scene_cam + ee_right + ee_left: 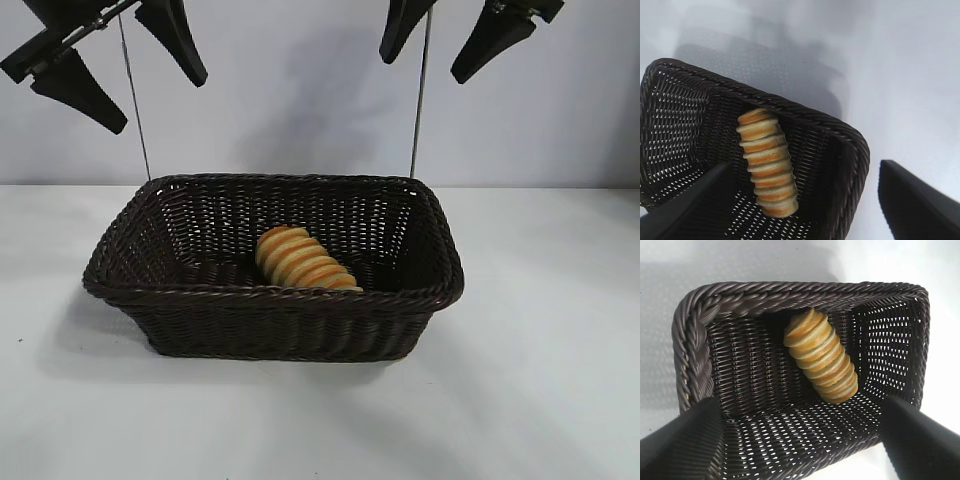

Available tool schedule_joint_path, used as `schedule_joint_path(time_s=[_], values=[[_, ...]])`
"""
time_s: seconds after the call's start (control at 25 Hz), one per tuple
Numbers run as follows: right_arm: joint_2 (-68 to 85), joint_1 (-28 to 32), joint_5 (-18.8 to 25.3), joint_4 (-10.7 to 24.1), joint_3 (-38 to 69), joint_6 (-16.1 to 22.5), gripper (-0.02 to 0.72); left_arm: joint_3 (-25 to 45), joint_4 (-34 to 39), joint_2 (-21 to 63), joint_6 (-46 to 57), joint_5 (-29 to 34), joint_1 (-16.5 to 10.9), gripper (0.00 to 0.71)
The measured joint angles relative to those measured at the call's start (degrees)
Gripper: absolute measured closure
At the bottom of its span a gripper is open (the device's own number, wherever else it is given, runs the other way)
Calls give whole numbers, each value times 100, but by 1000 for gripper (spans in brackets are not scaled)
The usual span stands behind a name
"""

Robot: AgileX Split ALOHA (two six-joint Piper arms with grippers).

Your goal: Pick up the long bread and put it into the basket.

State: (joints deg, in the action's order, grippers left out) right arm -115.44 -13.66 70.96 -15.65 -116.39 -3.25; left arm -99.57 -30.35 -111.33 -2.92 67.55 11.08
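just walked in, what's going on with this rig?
The ridged golden-yellow long bread lies inside the dark brown woven wicker basket on the white table, leaning against a wall. Nothing is held: the left gripper and right gripper both hang open above the basket, clear of it. The placement looks done.

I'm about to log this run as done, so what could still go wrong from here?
Little. The long bread lies inside the basket, one end leaning on a wall, so it might settle if bumped. Both open hands, left hand and right hand, hang above the basket; a low retreat could clip its rim.
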Motion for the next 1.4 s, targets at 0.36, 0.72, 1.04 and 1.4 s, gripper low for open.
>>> schedule_joint_path(time_s=[0.36, 0.72, 1.04, 1.4], values=[[0, -20, 0, 0, 0, 0, 134, 0, 0, 0, 0, 0, 0, 86], [0, -20, 0, 21, 517, -110, 134, 0, 0, 0, 0, 0, 0, 86], [0, -20, 0, 22, 677, -110, 134, 0, 0, 0, 0, 0, 0, 86], [0, -20, -5, 22, 677, -110, 134, 0, 0, 0, 0, 0, 0, 86]])
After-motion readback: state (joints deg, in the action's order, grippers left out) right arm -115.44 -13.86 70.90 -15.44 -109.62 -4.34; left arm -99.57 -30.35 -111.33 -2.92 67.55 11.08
